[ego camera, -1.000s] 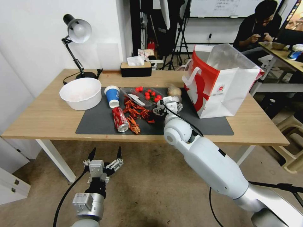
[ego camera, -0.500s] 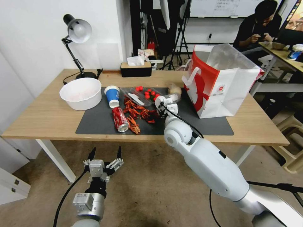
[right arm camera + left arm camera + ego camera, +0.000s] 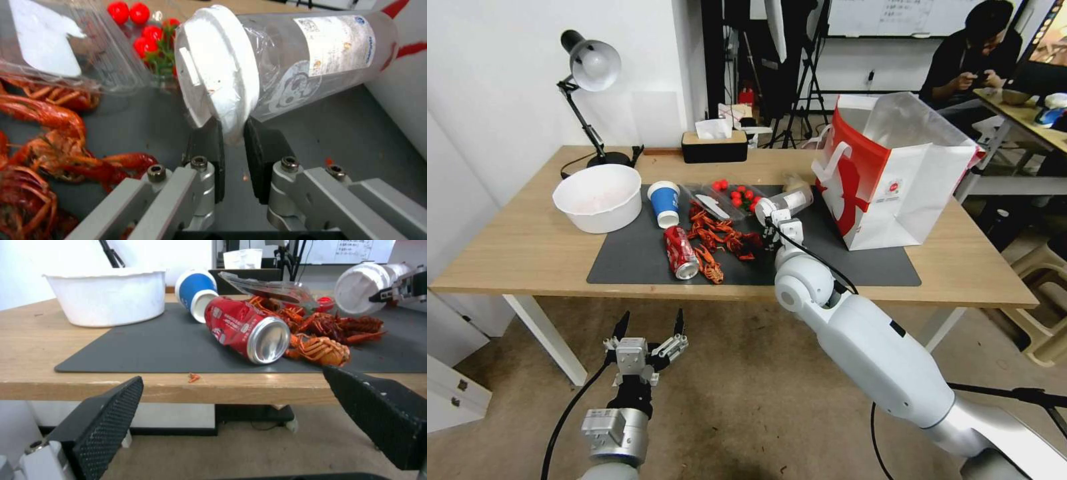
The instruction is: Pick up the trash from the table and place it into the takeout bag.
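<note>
My right gripper [image 3: 775, 220] is over the dark mat [image 3: 627, 263] on the table [image 3: 527, 247], shut on the rim of the white lid [image 3: 218, 73] of a clear grey cup [image 3: 311, 56]. The cup [image 3: 790, 199] lies on its side, its base towards the takeout bag [image 3: 907, 187], which stands open at the right. A red soda can [image 3: 680, 252] lies on the mat, with a blue paper cup [image 3: 664, 203] on its side behind it. A clear plastic box [image 3: 714, 203] rests on red crayfish shells [image 3: 720, 237]. My left gripper [image 3: 650, 330] hangs open in front of the table's front edge.
A large white bowl [image 3: 599, 197] stands at the mat's left. Cherry tomatoes [image 3: 740, 197] lie behind the shells. A desk lamp [image 3: 590, 67] and a tissue box [image 3: 714, 143] stand at the back. The dark mat lies in front of the takeout bag.
My right gripper has closed on the cup's lid rim. The left arm has not moved.
</note>
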